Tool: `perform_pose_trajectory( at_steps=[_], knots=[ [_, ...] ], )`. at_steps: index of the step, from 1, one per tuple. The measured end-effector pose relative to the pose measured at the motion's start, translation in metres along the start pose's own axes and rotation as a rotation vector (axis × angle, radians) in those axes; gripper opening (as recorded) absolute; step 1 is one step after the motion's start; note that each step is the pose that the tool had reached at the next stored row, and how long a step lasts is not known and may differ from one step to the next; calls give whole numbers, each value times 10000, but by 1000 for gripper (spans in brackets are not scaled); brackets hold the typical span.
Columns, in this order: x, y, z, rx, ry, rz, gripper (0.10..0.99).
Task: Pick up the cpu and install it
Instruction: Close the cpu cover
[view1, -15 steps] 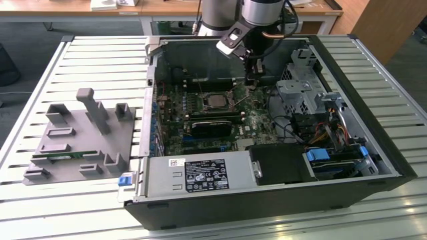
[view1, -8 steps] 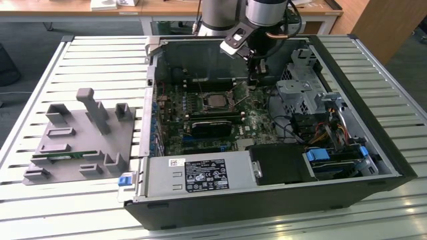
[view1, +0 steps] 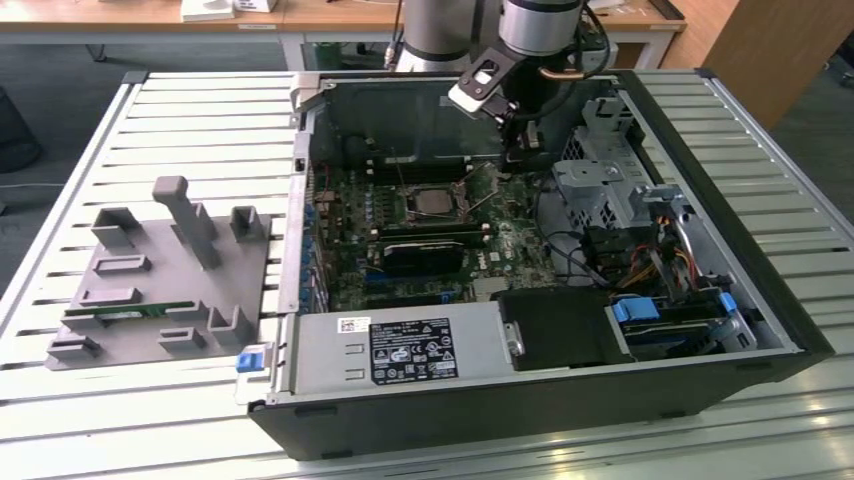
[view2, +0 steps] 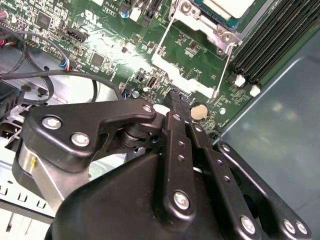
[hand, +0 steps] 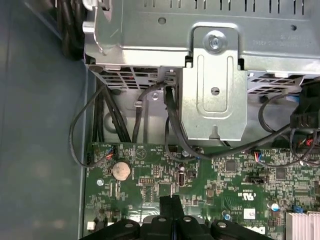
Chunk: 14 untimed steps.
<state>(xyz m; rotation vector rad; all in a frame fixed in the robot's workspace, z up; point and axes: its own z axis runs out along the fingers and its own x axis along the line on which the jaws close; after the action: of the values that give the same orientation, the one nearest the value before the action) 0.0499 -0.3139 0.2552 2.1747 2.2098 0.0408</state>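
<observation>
The cpu (view1: 430, 202) lies flat in the motherboard socket inside the open computer case (view1: 747, 300). Its pale metal top (view2: 227, 6) sits within the socket's metal frame (view2: 200, 30). My gripper (view1: 519, 152) hangs inside the case, to the exterior view's right of the socket and slightly behind it, just above the green motherboard (view1: 400, 250). In both wrist views its two black fingers (view2: 179, 102) are pressed together with nothing between them. The fingertips (hand: 171, 202) point at the board near a coin cell (hand: 120, 171). A thin wire lever (view2: 226, 70) runs along the socket's side near the fingertips.
A grey plastic holder block (view1: 167, 270) with a green memory stick (view1: 120, 311) sits on the slatted table at the exterior view's left. Inside the case are a power supply (view1: 400, 350), a metal drive cage (hand: 215, 95), black cables (hand: 170, 125) and memory slots (view2: 270, 45).
</observation>
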Motion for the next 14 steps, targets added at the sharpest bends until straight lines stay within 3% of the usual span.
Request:
perform_pose_trajectory(
  at_steps=[9,14],
  knots=[
    [5,19,120,2,0,1,106],
    [5,-2,132,2,-1,0,106]
  ],
)
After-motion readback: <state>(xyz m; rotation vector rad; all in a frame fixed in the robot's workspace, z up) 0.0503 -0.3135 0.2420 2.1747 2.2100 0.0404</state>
